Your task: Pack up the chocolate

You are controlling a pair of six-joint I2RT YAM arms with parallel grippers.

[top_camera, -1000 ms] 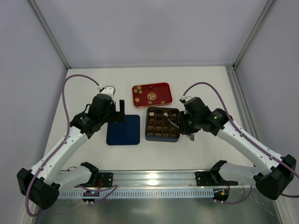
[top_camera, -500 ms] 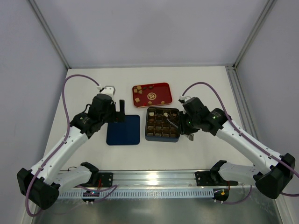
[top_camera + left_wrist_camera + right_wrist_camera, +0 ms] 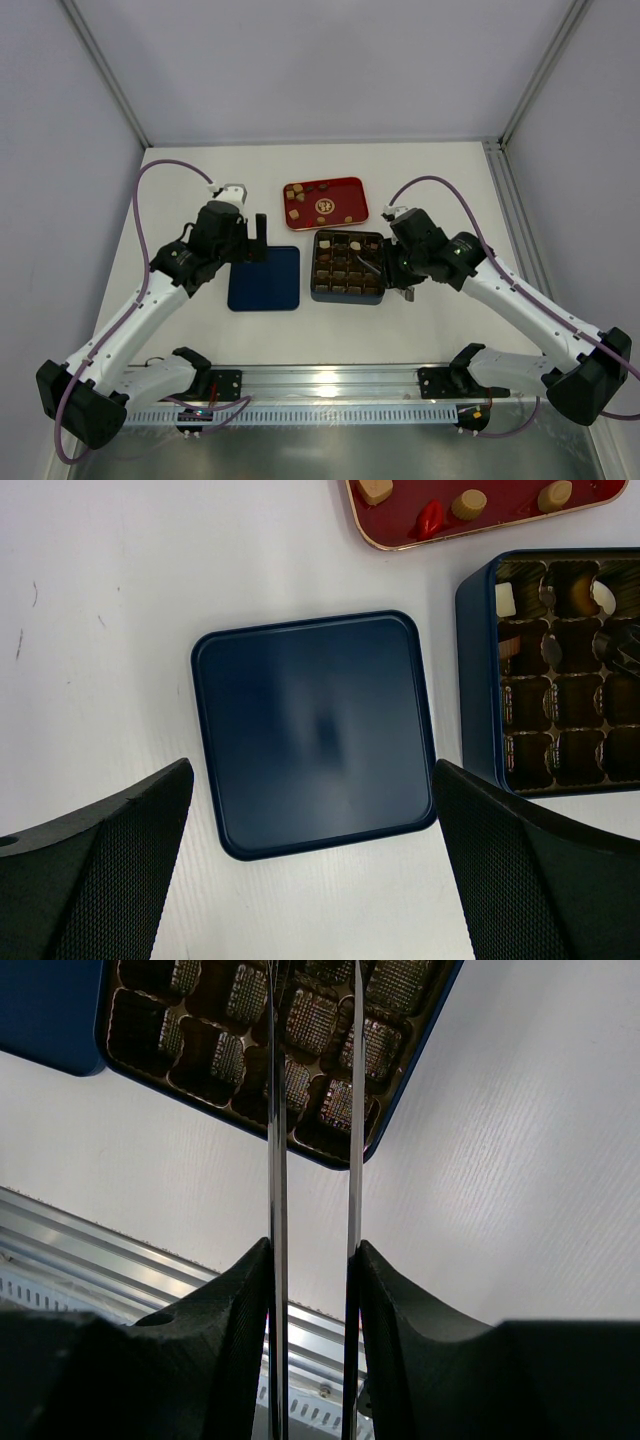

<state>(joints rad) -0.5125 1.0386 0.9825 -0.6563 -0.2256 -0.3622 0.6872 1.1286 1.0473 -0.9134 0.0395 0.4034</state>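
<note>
Small tan and brown chocolate pieces point(image 3: 296, 212) lie on the red tray point(image 3: 345, 190); three show in the left wrist view point(image 3: 467, 502). The dark gridded box point(image 3: 347, 266) holds a few pieces, among them a whitish one point(image 3: 508, 598). My right gripper point(image 3: 388, 266) point(image 3: 312, 1260) is shut on metal tongs point(image 3: 277, 1160). Their two blades reach over the box point(image 3: 240, 1020), and their tips are out of the wrist view. My left gripper point(image 3: 255, 240) is open and empty above the blue lid point(image 3: 315, 730).
The blue lid point(image 3: 264, 278) lies flat left of the box. The red tray stands behind the box. A metal rail point(image 3: 330, 382) runs along the table's near edge. Frame posts stand at the back corners.
My right gripper has shifted slightly left with the tongs, further over the box. The left arm has not moved.
</note>
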